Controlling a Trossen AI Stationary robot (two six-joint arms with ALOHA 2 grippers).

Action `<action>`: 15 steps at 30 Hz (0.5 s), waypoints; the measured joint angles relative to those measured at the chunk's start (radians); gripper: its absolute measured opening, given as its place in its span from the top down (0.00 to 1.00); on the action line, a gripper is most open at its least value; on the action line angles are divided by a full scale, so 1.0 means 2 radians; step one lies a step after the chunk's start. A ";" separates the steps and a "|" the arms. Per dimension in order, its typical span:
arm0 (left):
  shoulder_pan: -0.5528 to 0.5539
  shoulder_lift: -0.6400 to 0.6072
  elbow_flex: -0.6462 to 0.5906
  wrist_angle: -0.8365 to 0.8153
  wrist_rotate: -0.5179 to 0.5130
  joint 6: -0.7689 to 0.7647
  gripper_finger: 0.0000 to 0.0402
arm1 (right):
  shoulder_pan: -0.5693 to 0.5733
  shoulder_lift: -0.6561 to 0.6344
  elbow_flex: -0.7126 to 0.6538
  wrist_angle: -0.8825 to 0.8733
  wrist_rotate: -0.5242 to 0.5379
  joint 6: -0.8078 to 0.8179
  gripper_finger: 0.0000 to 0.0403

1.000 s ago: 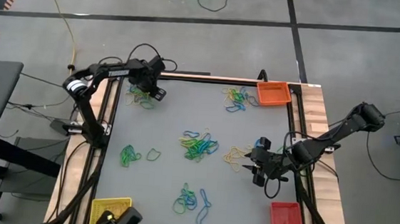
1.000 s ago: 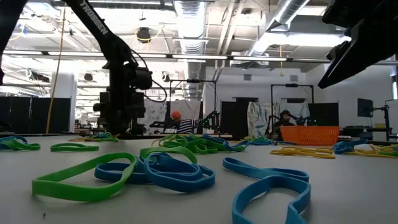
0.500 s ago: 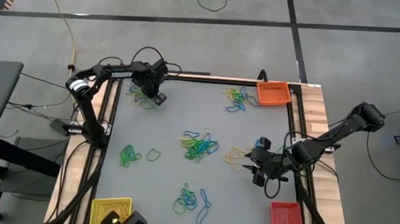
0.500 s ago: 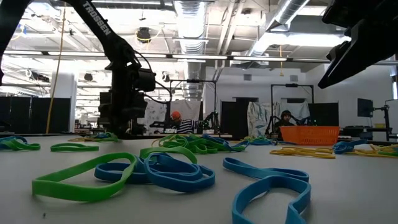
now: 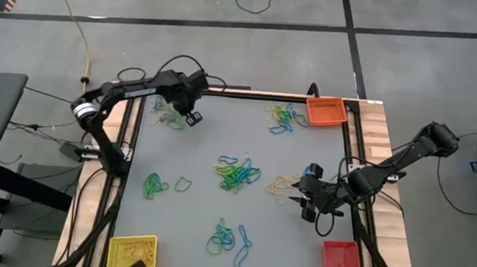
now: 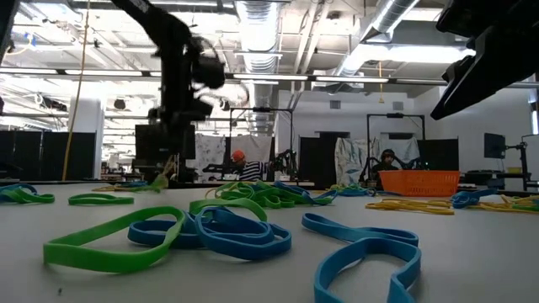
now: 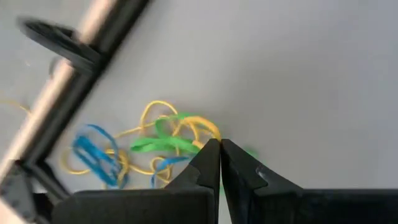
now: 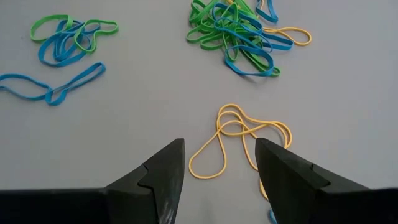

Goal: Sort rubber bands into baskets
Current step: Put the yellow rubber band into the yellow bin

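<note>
While the right gripper [image 5: 302, 192] hangs low near the table's right edge with its jaws wide apart and nothing between them, the left gripper [image 5: 191, 113] is over the far left corner with its jaws pressed together; in the left wrist view the fingertips [image 7: 211, 152] meet just at a tangle of yellow, green and blue rubber bands [image 7: 158, 146], but I cannot tell if a band is pinched between them.

The rubber bands lie in several loose groups on the grey table [image 5: 203, 148]: one at the far left corner [image 5: 170, 115], one beside the orange basket [image 5: 325, 111], one in the middle [image 5: 237, 173], one on the left side [image 5: 156, 184], one near the front edge [image 5: 228, 238]; a pair of yellow loops [image 8: 239, 140] lies just in front of the right gripper, with the long axis running from the gripper toward the middle group [image 8: 239, 31].

The orange basket stands at the far right corner with its long side along the far edge; the red basket [image 5: 341, 265] is at the near right corner with its long side running toward the front edge; the yellow basket [image 5: 132, 250] is at the near left corner.

The table has a wooden border [image 5: 378, 144] and a dark frame; the floor around it is grey, and a yellow cable [image 5: 69, 9] runs over it; the low view shows a big hall with ceiling ducts [image 6: 257, 21] and a person [image 6: 240, 165] far behind.
</note>
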 joint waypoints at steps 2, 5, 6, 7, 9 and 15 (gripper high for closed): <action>-0.011 -0.021 0.014 -0.017 -0.009 -0.004 1.00 | 0.000 0.000 0.000 0.000 0.000 0.000 0.44; -0.028 -0.055 0.036 -0.042 -0.034 -0.018 1.00 | 0.000 0.000 0.000 0.000 0.000 0.000 0.44; -0.034 -0.067 0.041 -0.053 -0.041 -0.023 1.00 | 0.000 0.000 0.000 0.000 0.000 0.000 0.44; -0.040 -0.080 0.048 -0.064 -0.046 -0.029 1.00 | 0.000 0.000 0.000 0.000 0.000 0.000 0.44; -0.051 -0.105 0.059 -0.081 -0.052 -0.043 1.00 | 0.000 0.000 0.000 0.000 0.000 0.000 0.44; -0.108 -0.189 0.072 -0.120 -0.141 -0.099 1.00 | 0.000 0.000 0.000 0.000 0.000 0.000 0.44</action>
